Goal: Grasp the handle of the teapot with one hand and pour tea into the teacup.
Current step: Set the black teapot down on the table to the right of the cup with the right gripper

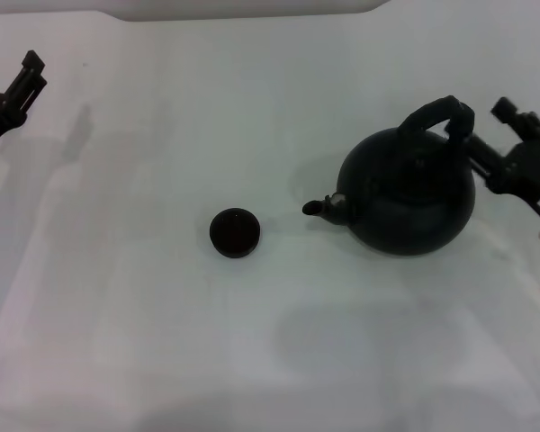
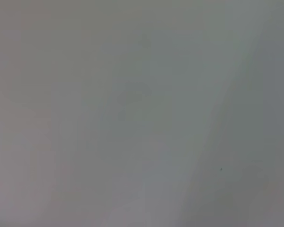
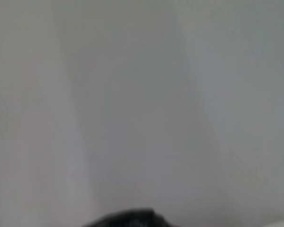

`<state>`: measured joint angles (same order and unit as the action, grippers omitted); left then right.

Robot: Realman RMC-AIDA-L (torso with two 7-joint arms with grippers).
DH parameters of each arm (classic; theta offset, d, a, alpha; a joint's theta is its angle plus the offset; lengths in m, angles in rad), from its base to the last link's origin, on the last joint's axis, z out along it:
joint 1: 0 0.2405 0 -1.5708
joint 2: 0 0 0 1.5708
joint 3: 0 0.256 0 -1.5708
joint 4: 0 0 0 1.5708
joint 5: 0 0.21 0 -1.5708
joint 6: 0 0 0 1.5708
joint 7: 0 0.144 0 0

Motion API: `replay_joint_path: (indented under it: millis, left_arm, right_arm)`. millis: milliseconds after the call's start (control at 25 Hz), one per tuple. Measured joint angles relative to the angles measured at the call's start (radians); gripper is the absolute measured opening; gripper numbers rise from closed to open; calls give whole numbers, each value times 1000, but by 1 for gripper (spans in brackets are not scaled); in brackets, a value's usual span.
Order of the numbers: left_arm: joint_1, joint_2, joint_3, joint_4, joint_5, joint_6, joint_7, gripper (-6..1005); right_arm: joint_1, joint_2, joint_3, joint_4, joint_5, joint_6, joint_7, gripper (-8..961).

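My right hand point(image 1: 468, 135), gripper opening, meets the handle point(image 1: 436, 112) at right; a loose hold could swing the teapot point(image 1: 407, 192), missing the teacup point(image 1: 234, 232).

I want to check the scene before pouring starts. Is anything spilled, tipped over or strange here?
Nothing stands out. The round matte black teapot stands upright on the white table, spout toward the small black teacup, which is also upright, apart from it. No spill shows. The right gripper is at the arched black handle; the left gripper is off aside.
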<state>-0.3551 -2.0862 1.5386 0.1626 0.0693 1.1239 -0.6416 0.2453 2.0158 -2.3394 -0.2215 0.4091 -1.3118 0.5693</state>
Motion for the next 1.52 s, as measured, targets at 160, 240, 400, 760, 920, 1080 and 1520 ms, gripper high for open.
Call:
replay_joint_path:
  millis: [160, 240, 400, 760, 920, 1080, 1520]
  left_arm:
    - [1, 0, 0, 0, 0, 3, 0, 893]
    - [1, 0, 0, 0, 0, 5, -1, 893]
    - [1, 0, 0, 0, 0, 5, 1, 893]
    - [-3, 1, 0, 0, -1, 8, 1, 893]
    - [-3, 2, 0, 0, -1, 9, 0, 893]
    - [0, 2, 0, 0, 0, 9, -1, 893]
    - [-1, 2, 0, 0, 0, 7, 1, 893]
  right_arm:
    - [-20, -3, 0, 14, 25, -59, 9, 860]
    - [-20, -3, 0, 35, 25, -67, 32, 860]
    - [-37, -3, -6, 65, 21, -121, 55, 860]
    - [1, -3, -12, 84, -47, -82, 92, 861]
    - [8, -1, -16, 78, -65, -80, 94, 859]
    - [8, 0, -14, 76, -80, -94, 95, 853]
    - [-26, -4, 0, 94, -62, -143, 91, 848]
